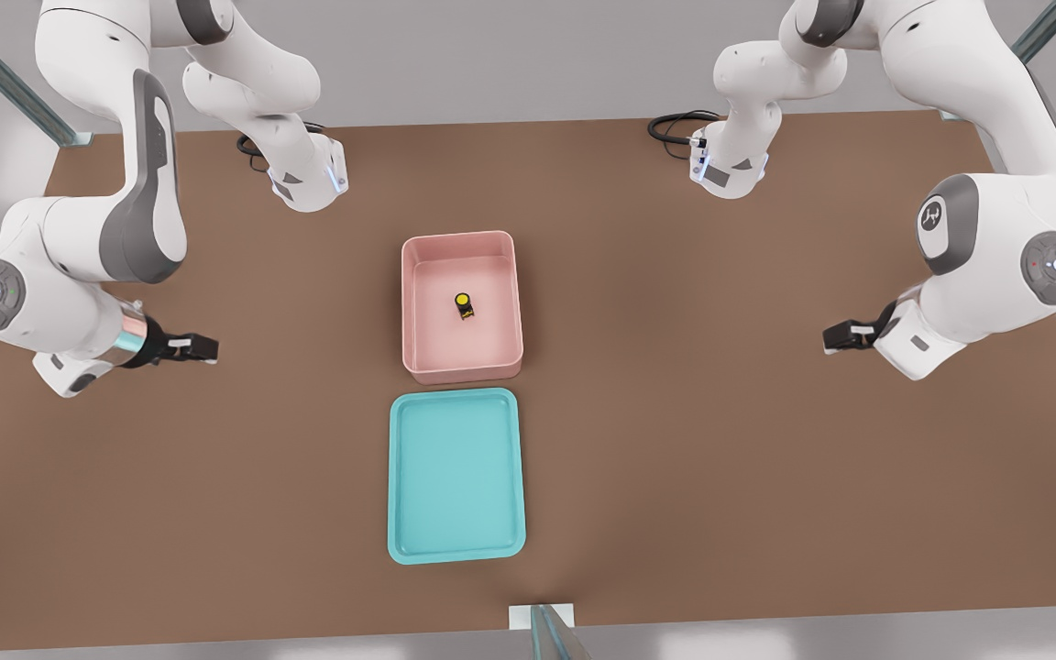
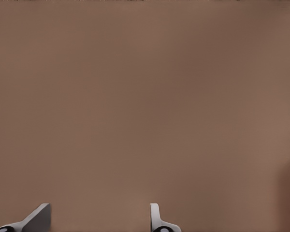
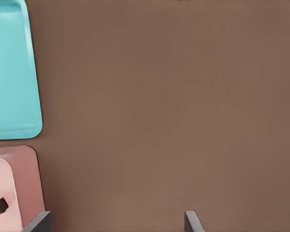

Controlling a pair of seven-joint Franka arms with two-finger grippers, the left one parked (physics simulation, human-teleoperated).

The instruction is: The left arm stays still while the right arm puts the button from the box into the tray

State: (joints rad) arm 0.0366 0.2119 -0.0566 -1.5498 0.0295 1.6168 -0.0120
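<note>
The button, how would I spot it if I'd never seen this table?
Find the brown table and the pink box at its middle, beside the turquoise tray. Inside lies the button, a tiny black block with a round yellow cap. The gripper hangs open, off toward the front view's left.

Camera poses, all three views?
Front view: overhead, facing down on brown table, pale pink plastic box, yellow-capped black button inside, turquoise shallow tray; both white arms, working gripper at front view's left.
Right wrist view: faces down; open fingers, tray, box.
Left wrist view: faces down; fingertips, table.
Shared: both wrist views catch the box's edge.
</note>
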